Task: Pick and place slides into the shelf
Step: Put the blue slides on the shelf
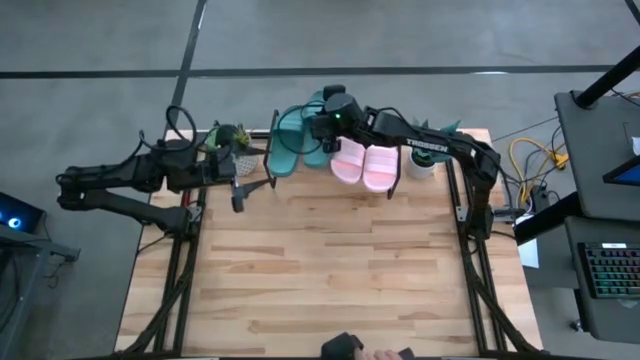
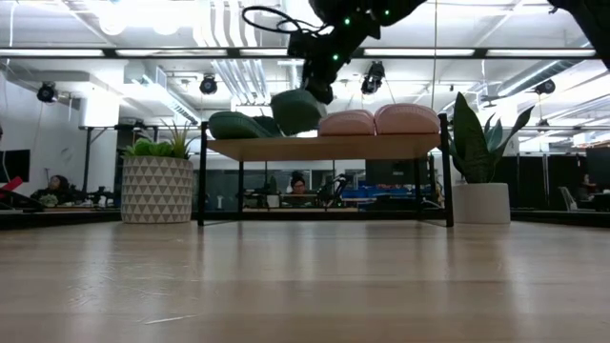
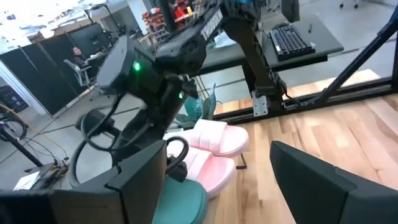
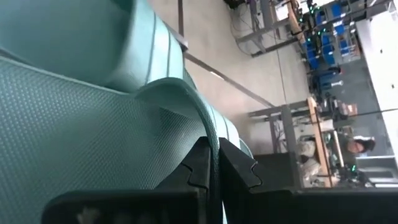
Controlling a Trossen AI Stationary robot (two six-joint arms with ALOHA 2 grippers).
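Note:
The shelf (image 2: pixel 324 147), a wooden plank on black legs, stands at the table's far edge. Two pink slides (image 1: pixel 365 165) (image 2: pixel 381 120) lie side by side on its right half. One green slide (image 2: pixel 238 124) lies on its left part. My right gripper (image 4: pixel 213 168) (image 1: pixel 328 122) is shut on the second green slide (image 2: pixel 297 110), which is tilted between the lying green slide and the pink ones. My left gripper (image 1: pixel 238 190) (image 3: pixel 217 152) stands open and holds nothing, left of the shelf above the table. My right gripper pinches the thin edge of the green slide's strap (image 4: pixel 210 140) between its two fingers (image 4: pixel 239 174). It comes from the table's right side, slanting down. The slide hangs tilted below the fingers. I cannot tell whether its lower end (image 2: pixel 291 129) touches the shelf's plank.
A patterned planter (image 2: pixel 157 189) with a green plant stands left of the shelf, and a white pot (image 2: pixel 481 202) with tall leaves stands right of it. The wooden table (image 1: pixel 330 270) lies bare in front of the shelf. A dark object (image 1: pixel 342 348) sits at the near edge.

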